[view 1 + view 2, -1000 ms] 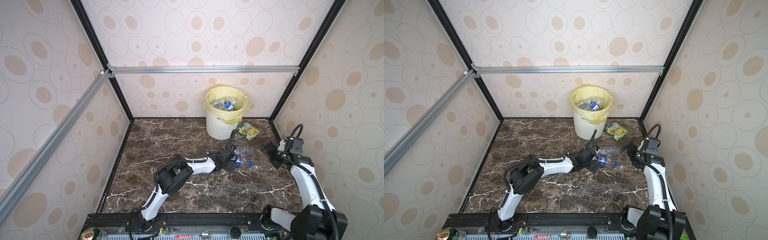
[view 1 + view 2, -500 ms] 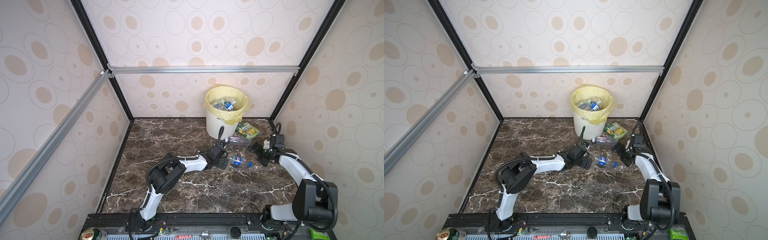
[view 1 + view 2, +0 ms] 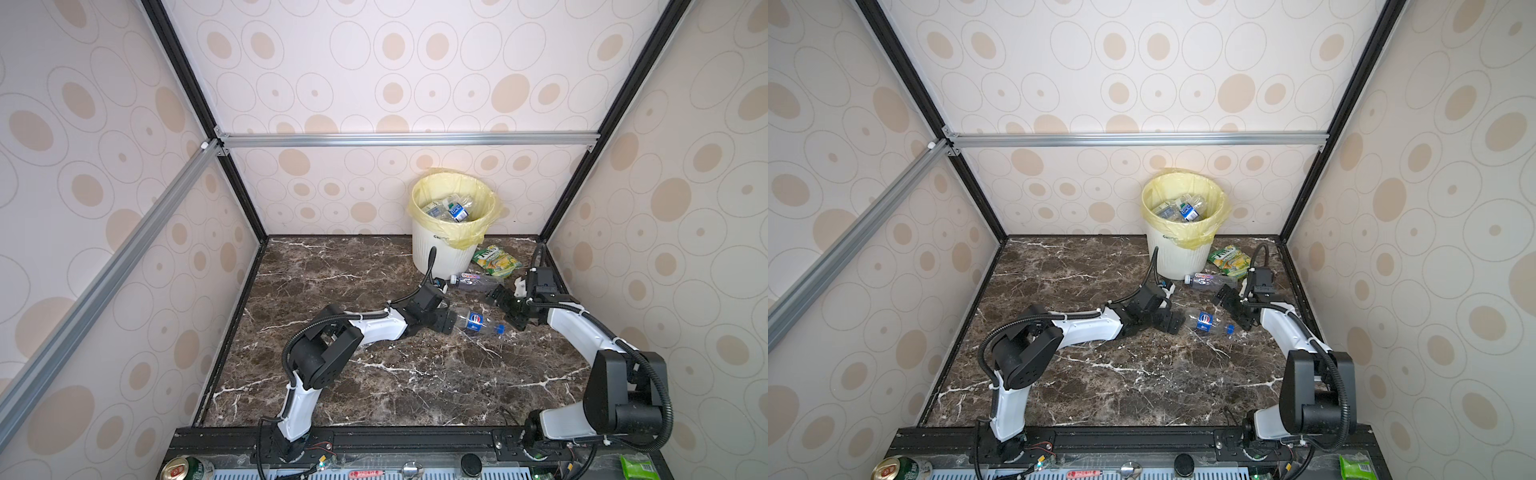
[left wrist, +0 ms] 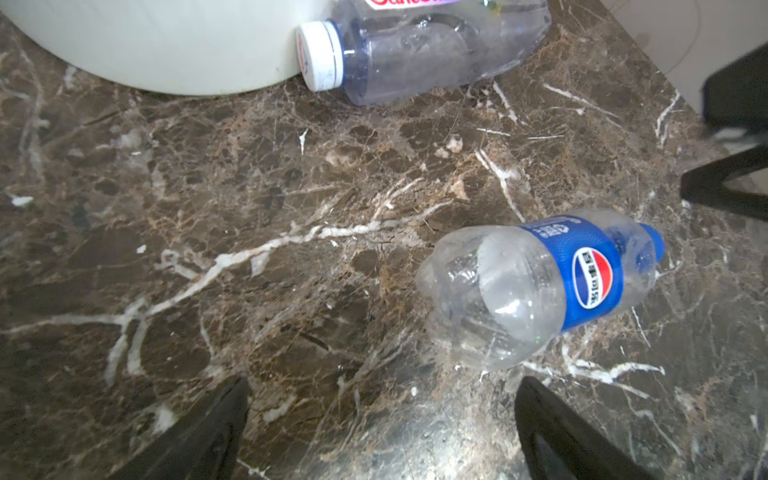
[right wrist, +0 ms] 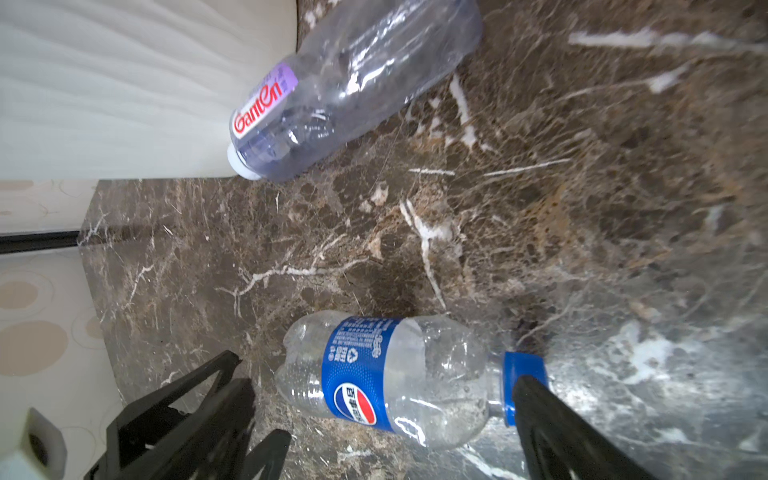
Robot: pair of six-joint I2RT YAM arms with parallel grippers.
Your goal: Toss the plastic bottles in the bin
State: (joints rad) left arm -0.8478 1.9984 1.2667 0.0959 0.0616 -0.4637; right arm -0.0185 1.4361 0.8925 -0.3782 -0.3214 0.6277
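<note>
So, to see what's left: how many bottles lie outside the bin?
2. The blue-label bottle lies between the left hand and right hand; the white-cap bottle lies against the bin. More may hide behind it.

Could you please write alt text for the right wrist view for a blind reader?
A clear blue-labelled bottle with a blue cap lies on dark marble at the tips of the open right tool. A second bottle, also clear, rests against the white bin.
</note>
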